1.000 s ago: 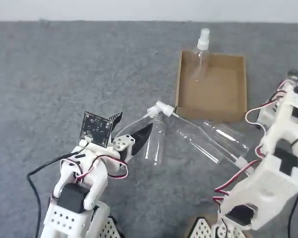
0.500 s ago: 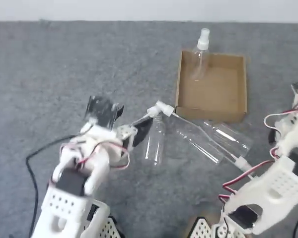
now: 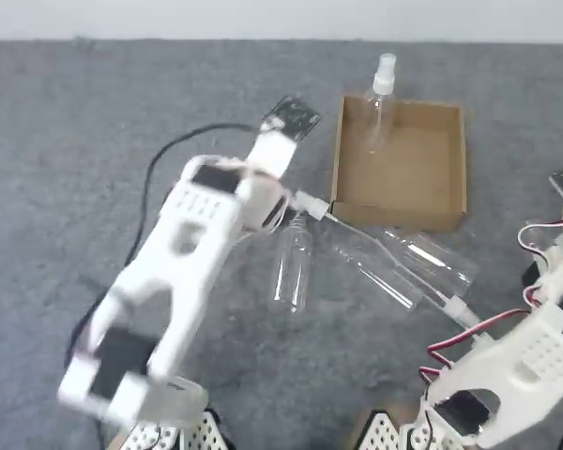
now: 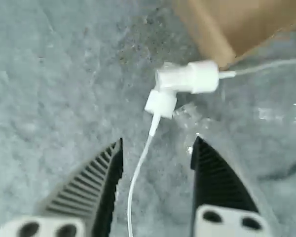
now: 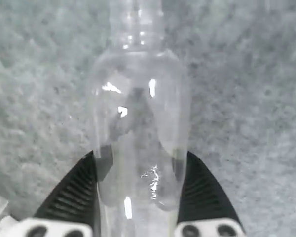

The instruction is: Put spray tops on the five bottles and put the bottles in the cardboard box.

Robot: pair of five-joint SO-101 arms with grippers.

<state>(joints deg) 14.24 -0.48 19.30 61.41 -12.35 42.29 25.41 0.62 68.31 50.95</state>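
— How does the left arm sit?
— Stretched long across the grey worktop, wrist tipped down beside the near corner of the cardboard box. The left claw is about half open, one finger on either side of the thin tube of a white spray top lying there.
— And the right arm?
— Folded up at the worktop's right edge. The right claw is clamped on a clear bottle, neck pointing away from the wrist.
— The rest?
— A capped bottle stands at the box's far wall — other bottles lie just in front of the box.
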